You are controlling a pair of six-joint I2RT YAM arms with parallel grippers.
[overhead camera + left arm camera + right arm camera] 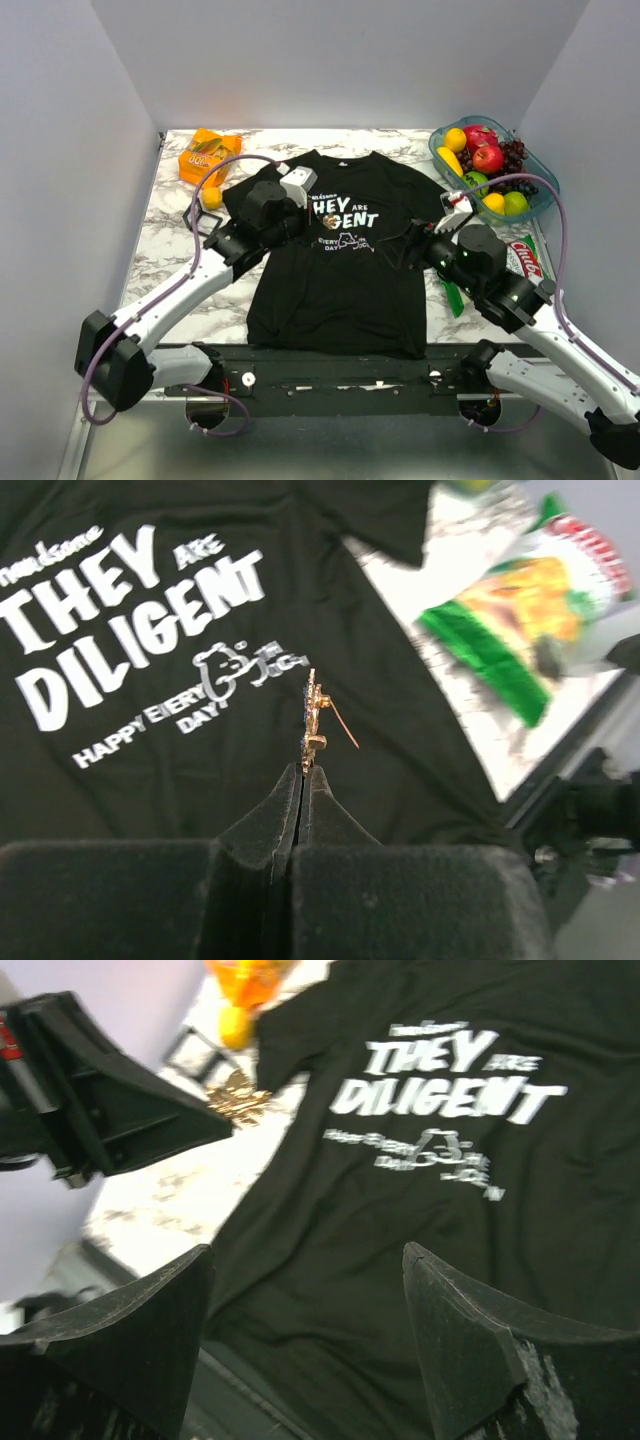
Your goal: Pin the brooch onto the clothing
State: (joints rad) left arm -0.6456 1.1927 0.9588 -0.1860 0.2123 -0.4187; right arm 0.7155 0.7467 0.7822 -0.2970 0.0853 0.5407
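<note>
Gold-brown flower brooch (315, 712), clamped in the closed left gripper (303, 772), is best lowered pin-first onto the black printed T-shirt (400, 750), right gripper (308, 1260) gaping empty.

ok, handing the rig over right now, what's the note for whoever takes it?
Left gripper: shut on the small gold-brown metal brooch, held above the chest print; its pin looks swung out.
Right gripper: open, empty, by the sleeve on the robot's right.
Black short-sleeved T-shirt with white lettering: spread flat on the marble table.
Done: brooch in the left grip, over the shirt.
Left: push the pin through the fabric, close the clasp, let go.
</note>
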